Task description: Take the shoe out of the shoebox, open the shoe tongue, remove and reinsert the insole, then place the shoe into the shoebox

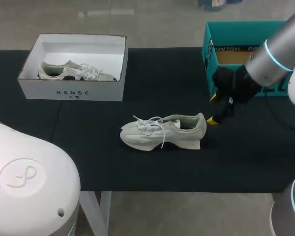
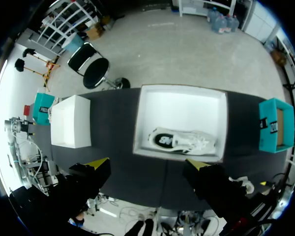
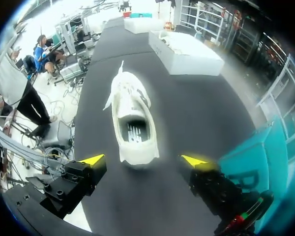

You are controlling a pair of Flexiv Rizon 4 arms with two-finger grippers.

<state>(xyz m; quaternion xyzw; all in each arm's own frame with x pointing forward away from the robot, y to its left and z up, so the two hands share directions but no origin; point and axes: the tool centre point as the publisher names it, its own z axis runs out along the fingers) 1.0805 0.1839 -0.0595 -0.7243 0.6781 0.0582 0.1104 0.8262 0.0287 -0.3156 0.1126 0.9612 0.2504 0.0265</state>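
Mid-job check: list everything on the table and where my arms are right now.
shoe: 1, off-white, table middle, upright
shoebox: 1, white, back left, open
second shoe: 1, off-white, inside the shoebox
teal box: 1, teal, back right, open
plain box: 1, white, table's far end
table: 1, black
left arm: 1, white, jaws open, facing the shoebox
right arm: 1, silver, jaws open behind the shoe's heel

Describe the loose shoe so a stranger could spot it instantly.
Find the black table and look at its middle. The shoe lies there on its sole, heel toward the open fingers of the right gripper. Unlike its twin in the white shoebox, it sits on the bare tabletop.
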